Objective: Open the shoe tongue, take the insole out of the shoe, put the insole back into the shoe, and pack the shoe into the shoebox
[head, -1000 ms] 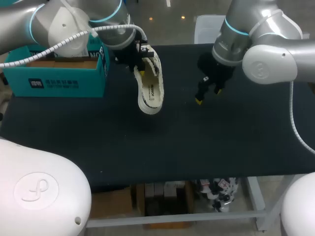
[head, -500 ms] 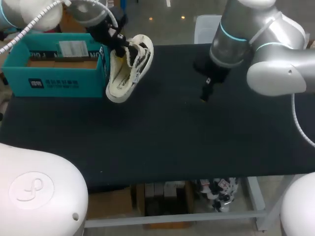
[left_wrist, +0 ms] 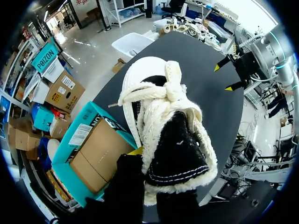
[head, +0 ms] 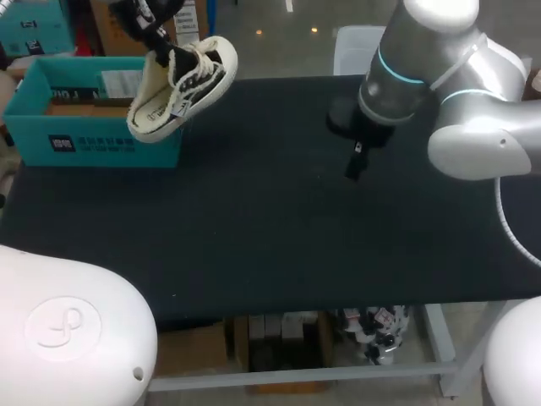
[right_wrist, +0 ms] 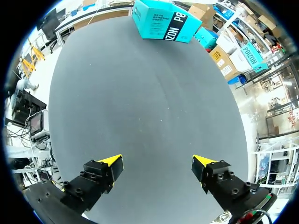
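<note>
— Left gripper (head: 155, 41) is closed on what?
— On the shoe (head: 180, 85). It hangs in the air over the right end of the shoebox (head: 110, 145), with its long axis slanted and its lower end toward the front wall.
— And a second ago?
— It hung lower, over the table (head: 279, 220), beside the box. The right gripper (right_wrist: 158, 163) is open and empty, well apart.

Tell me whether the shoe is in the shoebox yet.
Out. The shoe hangs tilted from the left gripper, in the air by the shoebox, not inside it.
</note>
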Action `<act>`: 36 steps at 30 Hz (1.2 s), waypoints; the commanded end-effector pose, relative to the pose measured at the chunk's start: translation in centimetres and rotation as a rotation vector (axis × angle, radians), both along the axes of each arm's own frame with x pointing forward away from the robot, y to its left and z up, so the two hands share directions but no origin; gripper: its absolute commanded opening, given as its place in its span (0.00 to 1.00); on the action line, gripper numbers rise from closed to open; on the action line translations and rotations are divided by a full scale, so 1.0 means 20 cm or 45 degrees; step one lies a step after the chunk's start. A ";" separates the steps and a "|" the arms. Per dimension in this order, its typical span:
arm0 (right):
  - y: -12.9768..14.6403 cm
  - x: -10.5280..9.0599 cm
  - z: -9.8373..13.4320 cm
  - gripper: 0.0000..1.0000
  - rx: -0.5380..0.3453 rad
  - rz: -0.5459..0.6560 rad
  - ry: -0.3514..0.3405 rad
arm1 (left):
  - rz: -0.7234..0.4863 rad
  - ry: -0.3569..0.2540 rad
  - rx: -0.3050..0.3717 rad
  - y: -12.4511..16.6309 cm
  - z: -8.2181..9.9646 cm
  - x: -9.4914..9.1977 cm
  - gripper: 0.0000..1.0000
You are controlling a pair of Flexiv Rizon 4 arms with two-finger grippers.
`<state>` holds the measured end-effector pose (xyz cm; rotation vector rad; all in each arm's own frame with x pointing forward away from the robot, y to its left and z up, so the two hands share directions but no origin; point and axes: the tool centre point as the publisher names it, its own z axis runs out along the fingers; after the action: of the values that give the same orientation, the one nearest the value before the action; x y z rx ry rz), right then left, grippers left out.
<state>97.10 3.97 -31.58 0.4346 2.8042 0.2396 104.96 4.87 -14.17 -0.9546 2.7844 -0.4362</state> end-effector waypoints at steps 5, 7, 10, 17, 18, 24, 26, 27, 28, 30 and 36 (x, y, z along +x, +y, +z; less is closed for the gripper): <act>0.00 0.00 0.00 1.00 -0.002 -0.001 -0.004 | -0.064 -0.010 0.061 0.25 0.03 0.09 0.00; 0.00 0.00 0.00 1.00 -0.002 -0.001 -0.004 | -0.063 -0.017 0.082 0.30 0.03 0.12 0.00; 0.00 0.00 0.00 1.00 -0.002 -0.001 -0.004 | -0.068 -0.018 0.096 0.38 0.02 0.18 0.00; 0.00 0.00 0.00 1.00 -0.002 -0.001 -0.004 | -0.072 -0.055 0.030 0.61 0.01 0.35 0.00; 0.00 0.00 0.00 1.00 -0.002 -0.001 -0.004 | -0.065 -0.050 0.029 0.63 0.00 0.35 0.00; 0.00 0.00 0.00 1.00 -0.002 -0.001 -0.004 | -0.075 -0.024 0.100 0.71 -0.02 0.39 0.00; 0.00 0.00 0.00 1.00 -0.002 -0.001 -0.004 | -0.094 -0.022 0.110 0.72 -0.02 0.41 0.00; 0.00 0.00 0.00 1.00 -0.002 -0.001 -0.004 | -0.087 -0.030 0.126 0.72 -0.02 0.43 0.00; 0.00 0.00 0.00 1.00 -0.002 -0.001 -0.004 | -0.104 -0.029 0.131 0.72 -0.02 0.45 0.00; 0.00 0.00 0.00 1.00 -0.002 -0.001 -0.004 | -0.116 -0.027 0.159 0.70 -0.04 0.58 0.00; 0.00 0.00 0.00 1.00 -0.002 -0.001 -0.004 | -0.121 0.014 0.199 0.71 -0.09 0.74 0.00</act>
<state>97.05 3.92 -31.66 0.4342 2.8012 0.2425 116.65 18.99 -15.63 -0.7726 2.7631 -0.2550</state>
